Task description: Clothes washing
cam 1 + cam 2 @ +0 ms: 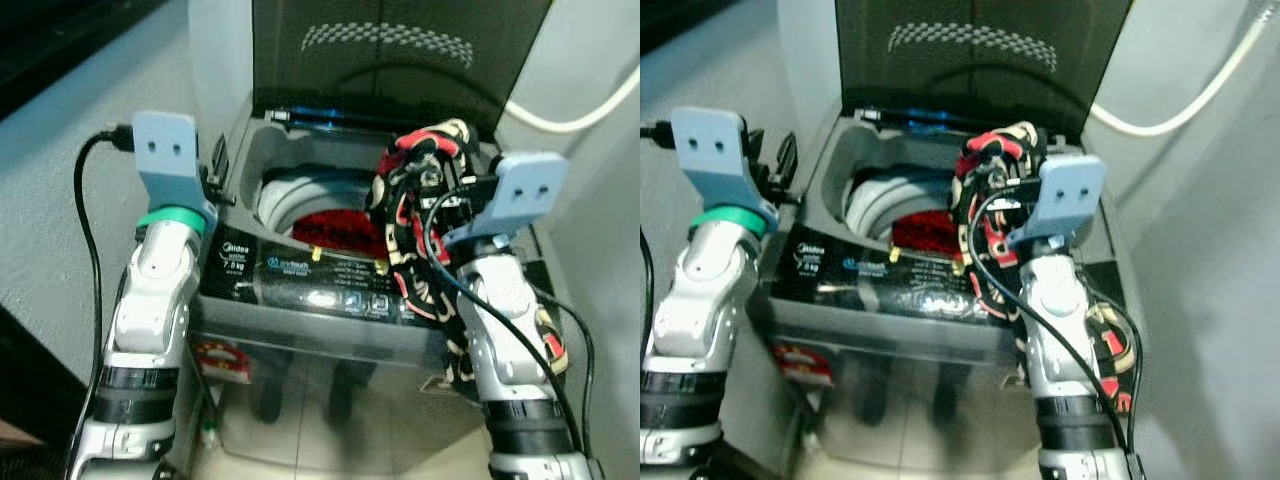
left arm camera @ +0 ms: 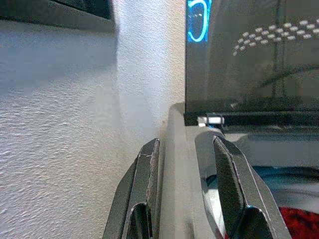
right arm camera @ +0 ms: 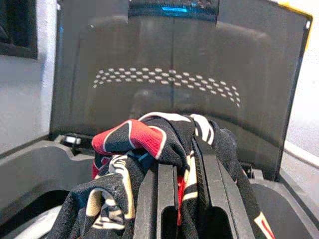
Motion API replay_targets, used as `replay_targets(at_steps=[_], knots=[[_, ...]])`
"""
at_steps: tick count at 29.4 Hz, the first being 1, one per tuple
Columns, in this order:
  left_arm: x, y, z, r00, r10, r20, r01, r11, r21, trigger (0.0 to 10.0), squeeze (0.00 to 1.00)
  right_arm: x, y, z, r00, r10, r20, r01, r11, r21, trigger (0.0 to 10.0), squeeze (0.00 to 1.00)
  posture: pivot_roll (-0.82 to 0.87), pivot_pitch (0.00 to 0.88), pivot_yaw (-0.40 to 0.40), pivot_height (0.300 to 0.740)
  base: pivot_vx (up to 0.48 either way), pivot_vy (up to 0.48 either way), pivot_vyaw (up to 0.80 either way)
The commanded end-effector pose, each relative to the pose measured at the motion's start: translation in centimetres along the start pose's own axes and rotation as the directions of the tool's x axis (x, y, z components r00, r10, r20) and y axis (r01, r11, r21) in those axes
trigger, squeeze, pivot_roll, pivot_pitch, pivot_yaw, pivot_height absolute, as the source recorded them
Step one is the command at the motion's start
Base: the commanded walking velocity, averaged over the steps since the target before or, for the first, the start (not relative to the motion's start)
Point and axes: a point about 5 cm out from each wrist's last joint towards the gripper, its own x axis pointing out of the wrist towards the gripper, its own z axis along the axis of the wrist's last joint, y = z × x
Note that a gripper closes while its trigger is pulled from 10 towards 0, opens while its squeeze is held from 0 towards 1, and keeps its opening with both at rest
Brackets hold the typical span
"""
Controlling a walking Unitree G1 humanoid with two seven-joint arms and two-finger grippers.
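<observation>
Left eye view: a top-loading washing machine (image 1: 330, 290) stands in the middle of the frame with its dark lid (image 1: 400, 60) raised against the wall; the lid's top is cut off by the upper edge. Inside the drum (image 1: 300, 200) lies a red garment (image 1: 335, 232), partly hidden behind the front control panel (image 1: 300, 275). The right end effector (image 1: 432, 160), right of centre, is clamped on a black garment with red and cream pattern (image 1: 410, 235), held above the drum's right rim; the cloth drapes down over the panel and along the right arm, so the fingers are mostly buried. The left end effector (image 1: 215, 170) sits at the machine's left rim, largely hidden behind its grey wrist mount. A white hose (image 1: 570, 110) runs across the upper right.

Right eye view: the same scene; a red-and-white sticker (image 1: 800, 360) on the machine's front at lower left is too blurred to read.

Left wrist view: the two black fingers (image 2: 147, 194) stand apart, straddling the grey side wall of the machine; their bases are cut off at the bottom edge. A white textured wall (image 2: 75, 124) takes the left half, and a sliver of red cloth shows at the lower right corner.

Right wrist view: the fingers (image 3: 167, 199) are pressed close on the patterned garment, which bunches over them in the lower middle, with the lid's dotted band behind.
</observation>
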Motion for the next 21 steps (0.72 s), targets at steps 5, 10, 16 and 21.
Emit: replay_targets(at_steps=[5, 10, 16, 21], knots=[[-0.2, -0.6, -0.3, 0.999, -0.041, -0.013, 0.041, 0.999, -0.002, 10.0, 0.0, -0.1, -0.6, 0.2, 1.0, -0.023, 0.014, 0.023, 1.0, -0.018, 10.0, 0.0, 0.09, 0.0, 0.007, 0.74, 0.0, 0.0, 0.0], [-0.6, -0.9, -0.1, 0.995, -0.1, 0.016, 0.099, 0.995, 0.01, 10.0, 0.0, 0.2, -0.4, 0.6, 0.999, 0.036, 0.035, -0.034, 0.998, -0.055, 10.0, 0.0, 0.09, 0.0, 0.01, 0.74, 0.0, 0.0, 0.0], [-1.8, -2.7, 0.5, 0.91, -0.413, 0.024, 0.414, 0.909, -0.052, 10.0, 0.0, 2.3, 1.6, 3.3, 0.966, 0.224, 0.13, -0.226, 0.974, 0.002, 10.0, 0.0, 0.09, 0.0, 0.006, 0.74, 0.0, 0.0, 0.0], [-3.7, -4.4, 0.4, 0.781, -0.625, 0.016, 0.623, 0.776, -0.092, 10.0, 0.0, 3.9, 2.5, 5.3, 0.939, 0.279, 0.2, -0.289, 0.957, 0.023, 10.0, 0.0, 0.09, 0.0, 0.005, 0.74, 0.0, 0.0, 0.0]])
